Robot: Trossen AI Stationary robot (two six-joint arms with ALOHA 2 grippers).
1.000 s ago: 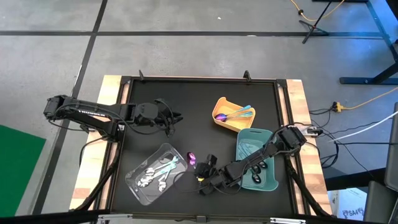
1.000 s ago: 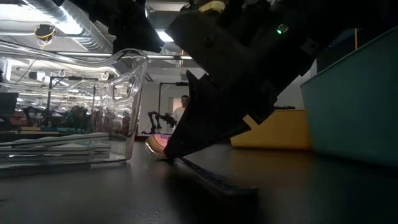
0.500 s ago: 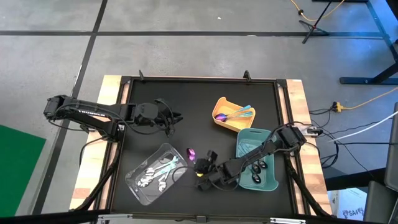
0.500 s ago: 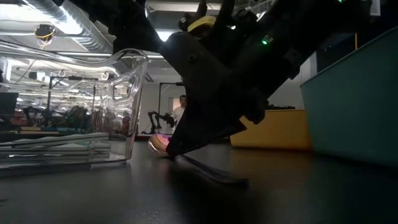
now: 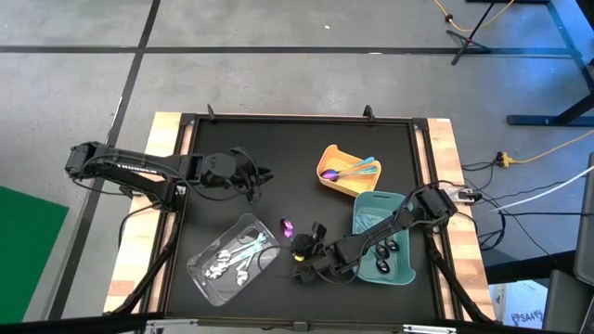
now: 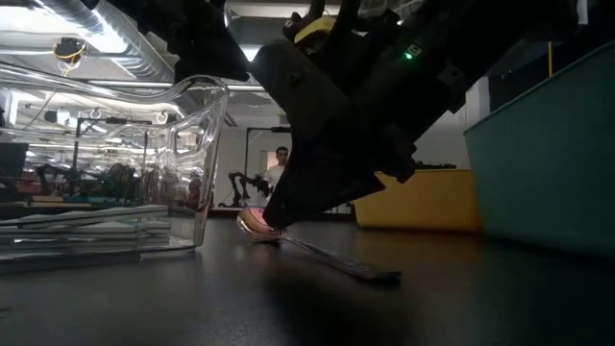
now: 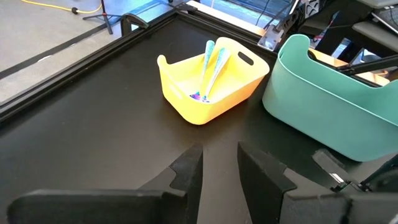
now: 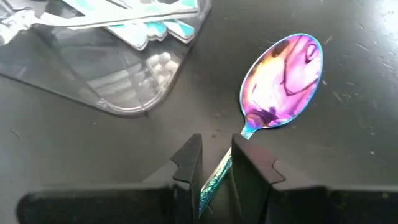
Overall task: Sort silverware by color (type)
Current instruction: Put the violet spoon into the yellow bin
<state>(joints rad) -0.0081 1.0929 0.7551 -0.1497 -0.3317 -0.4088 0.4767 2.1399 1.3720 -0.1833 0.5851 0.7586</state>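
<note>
Right wrist view shows my right gripper [image 8: 216, 163] open around the handle of the iridescent spoon [image 8: 283, 81], probably bound for the yellow tray [image 5: 345, 172], while my left gripper [image 7: 219, 168] waits slightly parted, holding nothing.

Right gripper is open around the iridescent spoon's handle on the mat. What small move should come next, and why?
Probably closing the gripper. The right gripper is open around the handle of the iridescent spoon, whose bowl rests on the black mat beside the clear tray. Similar spoons lie in the yellow tray, so gripping it comes first.

A clear tray [image 5: 215, 276], yellow tray [image 5: 335, 156], teal tray [image 5: 403, 270]; perhaps a person [image 6: 282, 163] behind.
</note>
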